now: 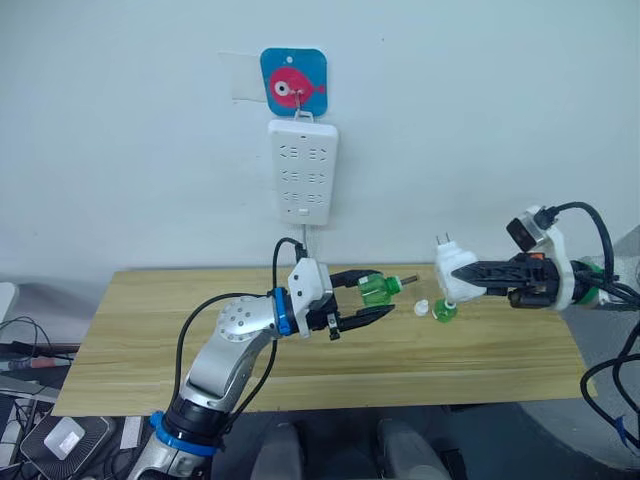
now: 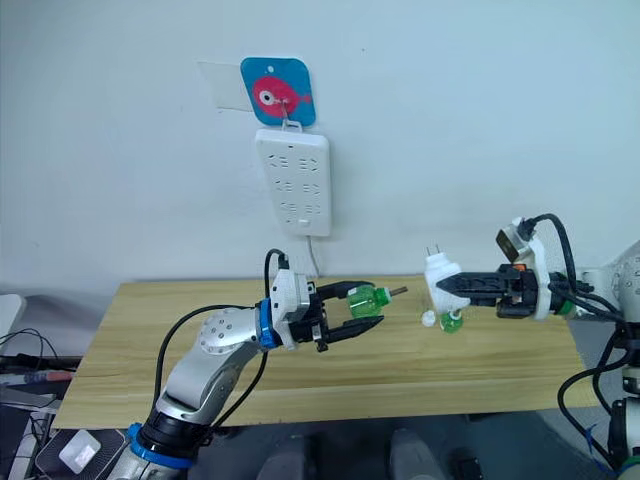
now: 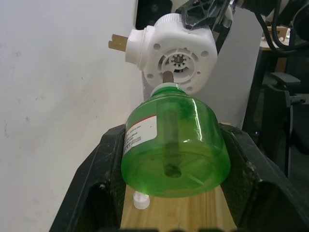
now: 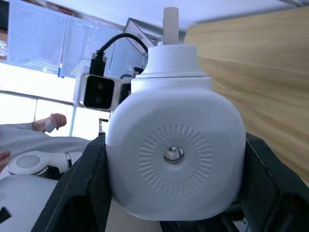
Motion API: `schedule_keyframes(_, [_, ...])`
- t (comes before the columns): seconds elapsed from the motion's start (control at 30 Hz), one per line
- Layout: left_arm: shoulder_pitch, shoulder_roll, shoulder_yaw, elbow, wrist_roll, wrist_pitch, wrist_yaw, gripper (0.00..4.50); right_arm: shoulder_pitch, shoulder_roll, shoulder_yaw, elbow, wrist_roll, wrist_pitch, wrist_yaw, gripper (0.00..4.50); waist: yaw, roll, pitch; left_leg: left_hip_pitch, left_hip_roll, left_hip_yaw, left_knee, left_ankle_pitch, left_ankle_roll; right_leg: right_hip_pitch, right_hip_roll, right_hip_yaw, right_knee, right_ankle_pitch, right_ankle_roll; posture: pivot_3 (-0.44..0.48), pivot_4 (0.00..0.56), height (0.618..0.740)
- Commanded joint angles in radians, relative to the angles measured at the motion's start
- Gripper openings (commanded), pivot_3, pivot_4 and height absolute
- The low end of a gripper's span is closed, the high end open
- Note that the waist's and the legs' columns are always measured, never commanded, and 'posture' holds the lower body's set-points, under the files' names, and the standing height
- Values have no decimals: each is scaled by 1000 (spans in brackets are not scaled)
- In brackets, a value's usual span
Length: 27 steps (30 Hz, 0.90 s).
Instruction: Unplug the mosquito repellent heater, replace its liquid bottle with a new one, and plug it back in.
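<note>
Left eye view: the mosquito repellent heater, unplugged, sits clamped between the right gripper's two black fingers above the wooden table, prongs up. Facing it, the left gripper pinches a green liquid bottle between its fingers, wick aimed at the heater's socket without reaching it. Below the right fingertips, another green bottle and a white cap rest on the table. Behind, a white power strip hangs on the wall.
</note>
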Motion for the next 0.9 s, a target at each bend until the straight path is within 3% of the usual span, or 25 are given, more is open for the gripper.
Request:
schedule_keyframes(0.03, [-12,-10,-11,-19,-3,-24,-10,2261,-7,4,-45,-8,157,8,-132,2983,0,0,0,0,0,0,0,0,0,0,0,0,0,0,0,-81,166,740])
schedule_keyframes(0.5, [-24,-29,-12,-15,6,-22,-2,2261,5,46,-33,-14,379,-14,-409,2983,-4,0,0,-1,0,0,0,0,0,-1,0,0,0,0,0,-67,171,740])
schedule_keyframes(0.9, [-36,-29,-12,-8,6,-20,-13,2261,31,30,16,-43,518,-63,-503,2983,-6,0,0,-1,0,0,0,0,0,-1,0,0,0,0,0,-67,169,740])
